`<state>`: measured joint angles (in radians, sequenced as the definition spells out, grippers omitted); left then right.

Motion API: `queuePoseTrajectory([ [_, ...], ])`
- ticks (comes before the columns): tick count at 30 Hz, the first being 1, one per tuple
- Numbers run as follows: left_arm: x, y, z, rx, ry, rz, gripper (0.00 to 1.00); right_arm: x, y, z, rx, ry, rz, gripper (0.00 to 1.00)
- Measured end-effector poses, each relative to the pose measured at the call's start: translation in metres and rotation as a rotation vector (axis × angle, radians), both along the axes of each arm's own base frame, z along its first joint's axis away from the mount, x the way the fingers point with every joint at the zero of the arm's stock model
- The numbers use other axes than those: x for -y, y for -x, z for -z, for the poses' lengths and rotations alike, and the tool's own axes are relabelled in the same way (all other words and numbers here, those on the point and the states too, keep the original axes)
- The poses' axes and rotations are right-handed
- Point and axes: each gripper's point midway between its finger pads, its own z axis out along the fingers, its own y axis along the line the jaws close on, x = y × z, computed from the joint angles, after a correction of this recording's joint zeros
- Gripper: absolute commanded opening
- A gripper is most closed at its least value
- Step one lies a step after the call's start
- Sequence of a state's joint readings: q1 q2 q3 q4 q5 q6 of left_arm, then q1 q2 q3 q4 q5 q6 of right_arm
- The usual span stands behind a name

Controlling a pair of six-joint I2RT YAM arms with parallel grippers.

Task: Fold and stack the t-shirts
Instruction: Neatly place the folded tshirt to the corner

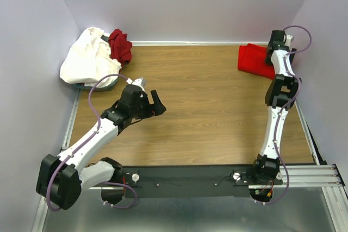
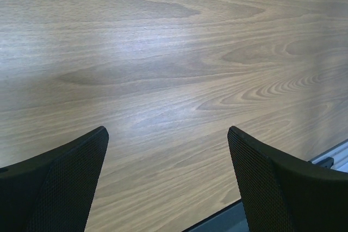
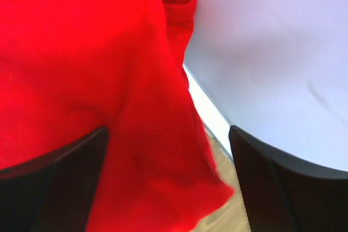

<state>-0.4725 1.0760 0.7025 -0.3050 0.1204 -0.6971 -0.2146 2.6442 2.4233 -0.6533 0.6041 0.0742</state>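
The bright red t-shirt (image 1: pixel 253 60) lies folded small at the far right of the wooden table. It fills the left of the right wrist view (image 3: pixel 81 69). My right gripper (image 1: pixel 271 56) hangs over the shirt's right edge by the back wall. Its jaws (image 3: pixel 168 156) are wide open, with red cloth under and between them. The white t-shirt (image 1: pixel 86 57) lies crumpled in the far left corner. The maroon t-shirt (image 1: pixel 120 45) is bunched against its right side. My left gripper (image 1: pixel 157 104) is open and empty over bare wood left of centre, and only table (image 2: pixel 168 80) shows between its fingers.
A dark teal object (image 1: pixel 100 86) peeks out under the white shirt. Lavender walls (image 1: pixel 185 4) close in the back and both sides. Metal rails (image 1: pixel 73 118) run along the table's left, right and near edges. The table's edge shows in the left wrist view (image 2: pixel 321 156).
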Motion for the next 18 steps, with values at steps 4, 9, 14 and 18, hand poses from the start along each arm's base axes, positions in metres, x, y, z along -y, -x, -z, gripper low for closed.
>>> queuePoseTrajectory([
  [4,-0.005,0.003,-0.003,0.006,-0.011,-0.015,0.98,-0.003,-0.002,-0.008,0.03,-0.019,0.001,1.0],
  [9,-0.01,0.004,-0.012,0.035,-0.012,-0.033,0.98,-0.013,0.01,-0.021,0.037,-0.048,0.003,1.0],
  [14,-0.016,0.005,-0.025,0.079,-0.006,-0.054,0.98,-0.028,0.03,-0.058,0.09,-0.084,0.004,1.0],
  [18,-0.023,0.004,-0.039,0.134,-0.004,-0.088,0.98,-0.048,0.052,-0.1,0.169,-0.121,-0.018,1.0],
])
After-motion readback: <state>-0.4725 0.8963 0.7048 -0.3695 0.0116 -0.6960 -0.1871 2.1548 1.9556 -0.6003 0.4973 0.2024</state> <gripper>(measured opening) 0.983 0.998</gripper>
